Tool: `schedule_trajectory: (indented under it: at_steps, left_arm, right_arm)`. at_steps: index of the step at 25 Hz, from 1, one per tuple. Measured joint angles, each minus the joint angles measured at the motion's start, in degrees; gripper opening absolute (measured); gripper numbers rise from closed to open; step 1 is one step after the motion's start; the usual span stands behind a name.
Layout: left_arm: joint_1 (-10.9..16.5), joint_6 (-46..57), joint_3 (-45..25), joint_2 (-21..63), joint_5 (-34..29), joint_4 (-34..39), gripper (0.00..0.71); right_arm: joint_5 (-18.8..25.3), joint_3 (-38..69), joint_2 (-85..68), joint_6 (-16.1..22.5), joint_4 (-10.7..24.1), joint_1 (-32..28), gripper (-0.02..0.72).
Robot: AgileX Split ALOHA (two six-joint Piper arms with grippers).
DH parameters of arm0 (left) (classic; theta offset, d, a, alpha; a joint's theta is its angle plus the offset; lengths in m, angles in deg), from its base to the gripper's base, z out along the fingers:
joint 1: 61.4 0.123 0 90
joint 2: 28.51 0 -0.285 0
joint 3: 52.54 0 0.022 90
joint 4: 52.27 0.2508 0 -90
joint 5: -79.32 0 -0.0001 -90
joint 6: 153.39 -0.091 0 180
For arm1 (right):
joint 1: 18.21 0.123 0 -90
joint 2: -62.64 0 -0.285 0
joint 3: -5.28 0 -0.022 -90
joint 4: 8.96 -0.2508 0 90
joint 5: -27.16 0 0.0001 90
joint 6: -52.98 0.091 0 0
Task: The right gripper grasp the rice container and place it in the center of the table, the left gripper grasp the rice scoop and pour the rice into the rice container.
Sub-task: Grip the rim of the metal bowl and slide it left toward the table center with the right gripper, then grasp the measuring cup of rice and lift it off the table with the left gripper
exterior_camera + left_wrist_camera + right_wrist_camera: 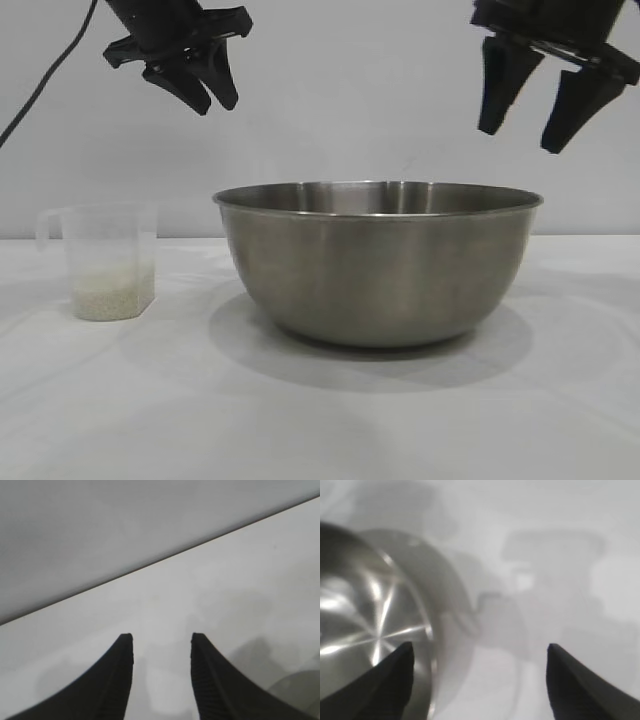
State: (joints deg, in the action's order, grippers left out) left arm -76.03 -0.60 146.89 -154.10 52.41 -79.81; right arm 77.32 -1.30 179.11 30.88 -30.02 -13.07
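Note:
The rice container [378, 265], a big steel bowl, stands on the white table [320, 420] near its middle. In the right wrist view its shiny inside [365, 625] looks bare. The rice scoop [110, 262], a clear plastic cup with a loop handle, stands upright to the bowl's left, with a shallow layer of rice [112, 298] in its bottom. My right gripper [520, 138] [480, 647] hangs open above the bowl's right rim, touching nothing. My left gripper [215, 104] [162, 637] hovers high between scoop and bowl, open and holding nothing.
A plain grey wall closes the back of the table [240, 580]. A black cable [45, 80] hangs at the upper left. Bare tabletop lies in front of the bowl and to its right.

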Motion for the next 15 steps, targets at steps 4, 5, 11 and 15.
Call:
schedule_trajectory:
  at_steps: [4, 5, 11, 15]
  left_arm:
    - [0.0, 0.0, 0.0, 0.0, 0.0, 0.0, 0.224]
    - [0.0, 0.0, 0.0, 0.0, 0.0, 0.0, 0.224]
    - [0.0, 0.0, 0.0, 0.0, 0.0, 0.0, 0.224]
    - [0.0, 0.0, 0.0, 0.0, 0.0, 0.0, 0.224]
  right_arm:
    - [-14.9, 13.0, -8.4, -2.5, -0.2, 0.0, 0.472]
    - [-18.8, 15.9, -11.0, -2.7, -0.2, 0.0, 0.472]
    - [-31.3, 32.0, -25.8, -5.0, -0.1, 0.0, 0.424]
    - [-33.4, 39.5, -37.3, -5.8, 0.0, 0.0, 0.424]
